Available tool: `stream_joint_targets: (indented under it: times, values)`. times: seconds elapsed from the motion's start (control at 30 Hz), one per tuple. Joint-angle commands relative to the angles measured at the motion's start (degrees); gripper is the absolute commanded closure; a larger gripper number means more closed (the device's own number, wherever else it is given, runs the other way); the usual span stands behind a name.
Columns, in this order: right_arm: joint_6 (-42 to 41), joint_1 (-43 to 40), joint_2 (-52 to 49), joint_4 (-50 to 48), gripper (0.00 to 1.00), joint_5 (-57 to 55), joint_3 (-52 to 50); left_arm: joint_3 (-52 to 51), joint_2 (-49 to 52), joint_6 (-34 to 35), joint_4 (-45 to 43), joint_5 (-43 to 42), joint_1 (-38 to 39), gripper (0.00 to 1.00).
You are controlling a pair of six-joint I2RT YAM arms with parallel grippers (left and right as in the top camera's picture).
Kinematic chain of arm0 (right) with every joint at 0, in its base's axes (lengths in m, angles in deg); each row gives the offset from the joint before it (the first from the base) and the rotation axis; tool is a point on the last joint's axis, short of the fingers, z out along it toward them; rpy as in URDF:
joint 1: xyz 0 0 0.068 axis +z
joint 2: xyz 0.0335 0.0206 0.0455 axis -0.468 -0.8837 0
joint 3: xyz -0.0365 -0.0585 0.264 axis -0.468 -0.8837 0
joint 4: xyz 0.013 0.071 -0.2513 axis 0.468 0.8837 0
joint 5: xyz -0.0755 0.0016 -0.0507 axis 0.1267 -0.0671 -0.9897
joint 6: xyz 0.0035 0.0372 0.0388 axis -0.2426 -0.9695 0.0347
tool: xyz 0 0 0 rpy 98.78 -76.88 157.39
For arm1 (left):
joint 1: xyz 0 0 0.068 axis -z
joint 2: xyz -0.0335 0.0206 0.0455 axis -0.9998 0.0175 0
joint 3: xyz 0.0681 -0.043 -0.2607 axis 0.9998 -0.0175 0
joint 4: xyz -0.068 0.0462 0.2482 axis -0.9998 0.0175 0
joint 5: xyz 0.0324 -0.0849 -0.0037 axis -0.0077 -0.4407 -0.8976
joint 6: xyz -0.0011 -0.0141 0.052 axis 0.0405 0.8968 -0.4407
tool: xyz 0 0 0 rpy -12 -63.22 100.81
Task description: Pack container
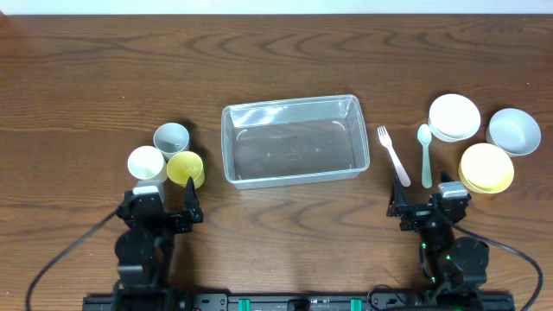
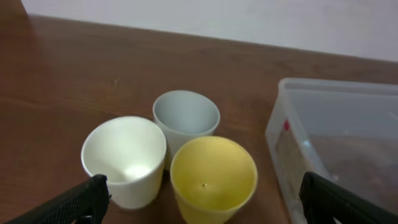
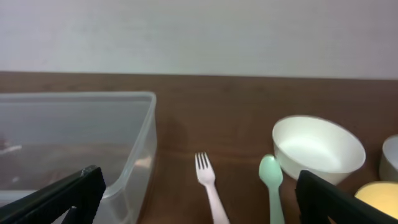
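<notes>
1. Here we are above the wooden table [image 1: 86, 78]. The container [image 1: 294, 147] sits upright in the middle, long side across our view, with the wood grain showing through its clear floor.
2. Down on the left, we have the left gripper [image 1: 161, 207] released. Its fingers are spread wide, well above the table at the near edge and just short of the cups.
3. Three cups stand upright in a tight cluster left of the container. The grey cup [image 1: 171, 137] is farthest back, and the white cup [image 1: 146, 163] and the yellow cup [image 1: 185, 168] stand side by side in front of it.
4. Over on the right, the right gripper [image 1: 430, 207] is released too, fingers wide apart, close to the near ends of the cutlery.
5. We see a pale fork [image 1: 393, 155] and a pale green spoon [image 1: 425, 154] lying side by side but apart, just right of the container. Both heads point away from the robot.
6. Further right we have three bowls. The white bowl [image 1: 454, 117] is nearest the spoon, the grey bowl [image 1: 513, 130] is to its right, and the yellow bowl [image 1: 486, 168] sits nearer us, tucked between the two.
</notes>
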Motion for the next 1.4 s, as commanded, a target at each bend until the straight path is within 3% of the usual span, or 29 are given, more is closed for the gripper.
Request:
stream_joint_targets:
  times: [0.0, 0.2, 0.47, 0.83, 1.37]
  values:
    - [-2.16, -0.48, -4.63, 3.98, 0.01, 0.09, 8.15, 12.2, 8.37, 2.75, 3.63, -0.98, 0.35, 0.02]
    - [-2.12, -0.48, -22.36, 14.95, 0.01, -0.09, 25.16, 34.32, 30.08, 2.73, 18.88, -0.96, 1.66, 0.02]
    - [-1.99, -0.46, -54.95, 41.9, 0.01, -0.17, 56.5, 61.11, 57.7, 2.75, 47.32, -0.94, 3.72, 0.02]
    - [-2.16, -0.42, -71.1, 46.62, 0.01, -0.02, 60.54, 61.92, 68.39, 3.78, 48.17, -2.32, 3.96, 0.02]
    - [-2.12, -0.44, -75.8, 46.75, 0.01, -0.07, 60.54, 61.48, 88.28, 2.93, 46.14, -2.23, 7.52, 0.01]
